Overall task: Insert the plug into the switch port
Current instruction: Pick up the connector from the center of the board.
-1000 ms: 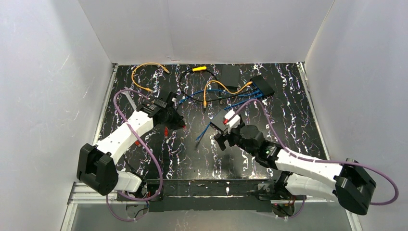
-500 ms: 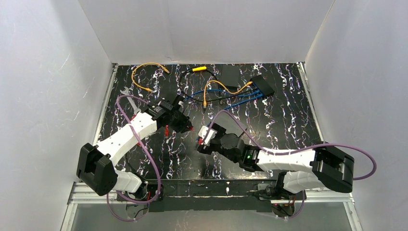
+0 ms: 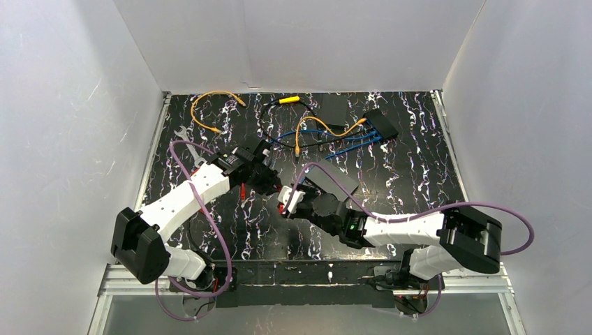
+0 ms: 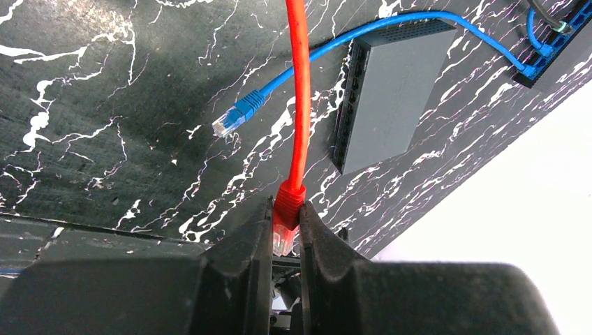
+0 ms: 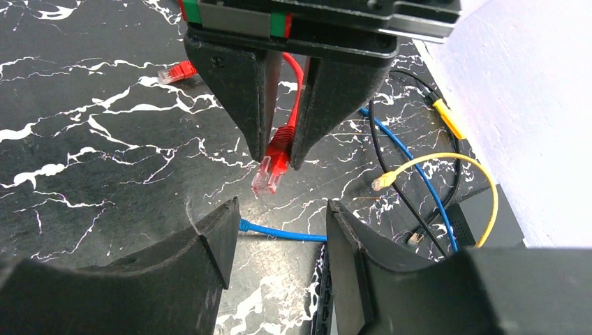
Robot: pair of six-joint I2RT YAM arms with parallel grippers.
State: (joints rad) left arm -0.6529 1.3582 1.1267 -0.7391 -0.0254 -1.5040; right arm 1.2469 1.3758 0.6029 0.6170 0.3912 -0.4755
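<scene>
The left gripper (image 4: pixel 285 209) is standing just left of the switch (image 4: pixel 394 98), apart from it, and its 2 fingers are pinching narrow on the boot of the red plug (image 5: pixel 271 167). The task's thing is therefore hanging in the air off the switch's left side, not resting on anything. In the right wrist view its clear tip is jutting out past the left fingertips, and the red cable (image 4: pixel 300 91) is trailing off the opposite way, running alongside the switch's left edge. The port row (image 4: pixel 345 105) is lying along that same long left edge, facing the held plug. Judged from the left wrist view, the tip is pointing away from the row rather than into it, so the plug's long axis is needing a turn before any insertion. The right gripper (image 5: pixel 280 208) is sitting hard by the switch's port edge, nearer to it than the left one. Its fingers (image 5: pixel 209 244) are standing about half apart, 1 on each side of the plug's tip line and just short of it, gripping nothing. A loose blue plug (image 4: pixel 234 118) is lying left of the switch, apart from both grippers.
</scene>
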